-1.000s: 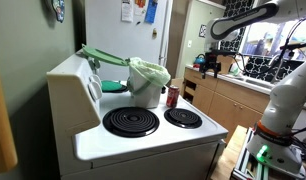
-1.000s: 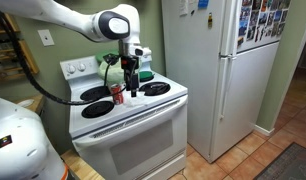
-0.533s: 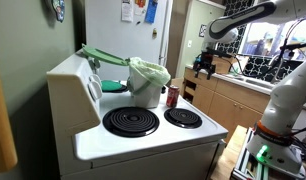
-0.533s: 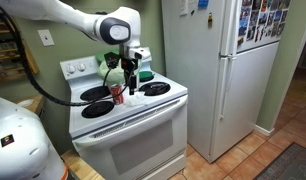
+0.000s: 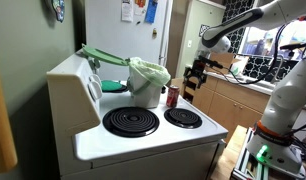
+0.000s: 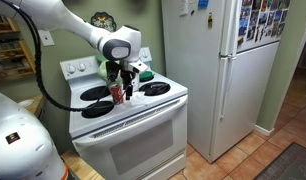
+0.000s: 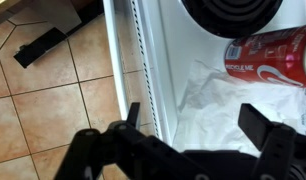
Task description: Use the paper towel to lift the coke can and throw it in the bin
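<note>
On the white stove (image 5: 158, 140), at the far left corner of its top in an exterior view, a flat green object (image 5: 101, 55) is seen leaning over the raised back panel. To its right the bin (image 5: 148, 92) is set on the far part of the stove top, its pale green bag bunched over the rim. The coke can (image 5: 172, 97) is stood upright just beside the bin, on the side toward the stove's front edge, with two black burners (image 5: 130, 121) nearer the camera. Further right, the gripper (image 5: 196, 78) is held in the air, above and apart from the can, at the end of the white arm. In an exterior view taken from the front, the gripper (image 6: 118, 82) is seen over the middle of the stove top with the can (image 6: 117, 94) directly below it, and a white fridge (image 6: 218, 80) stands to the right of the stove. In the wrist view, brown floor tiles (image 7: 53, 90) are shown at the left, then the stove's front edge. A crumpled white paper towel (image 7: 218, 95) is laid on the stove top close to that edge, with the can (image 7: 271, 55) touching it at the upper right. The gripper (image 7: 193, 122) is spread wide, nothing being held between its dark fingers (image 7: 258, 122).
</note>
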### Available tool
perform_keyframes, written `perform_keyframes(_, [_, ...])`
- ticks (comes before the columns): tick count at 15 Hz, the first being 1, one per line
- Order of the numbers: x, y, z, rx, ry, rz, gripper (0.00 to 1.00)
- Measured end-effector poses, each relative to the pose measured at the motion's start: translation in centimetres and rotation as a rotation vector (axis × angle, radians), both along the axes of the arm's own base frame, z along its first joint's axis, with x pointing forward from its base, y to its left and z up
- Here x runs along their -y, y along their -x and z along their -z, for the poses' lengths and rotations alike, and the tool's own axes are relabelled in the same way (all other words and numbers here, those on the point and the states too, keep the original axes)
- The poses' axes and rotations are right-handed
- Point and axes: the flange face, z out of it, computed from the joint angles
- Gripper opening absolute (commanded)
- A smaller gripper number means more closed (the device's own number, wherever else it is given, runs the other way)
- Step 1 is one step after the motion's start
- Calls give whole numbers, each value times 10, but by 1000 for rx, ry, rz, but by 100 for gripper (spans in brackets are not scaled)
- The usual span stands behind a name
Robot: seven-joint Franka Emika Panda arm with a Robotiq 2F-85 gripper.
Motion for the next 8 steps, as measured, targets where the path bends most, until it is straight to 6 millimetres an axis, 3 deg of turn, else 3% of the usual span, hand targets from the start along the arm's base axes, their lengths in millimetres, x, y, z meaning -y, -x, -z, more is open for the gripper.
perform_keyframes(4, [1, -4, 0, 13, -9, 17, 100])
perform_keyframes(8, [-6, -19, 31, -13, -70, 83, 100])
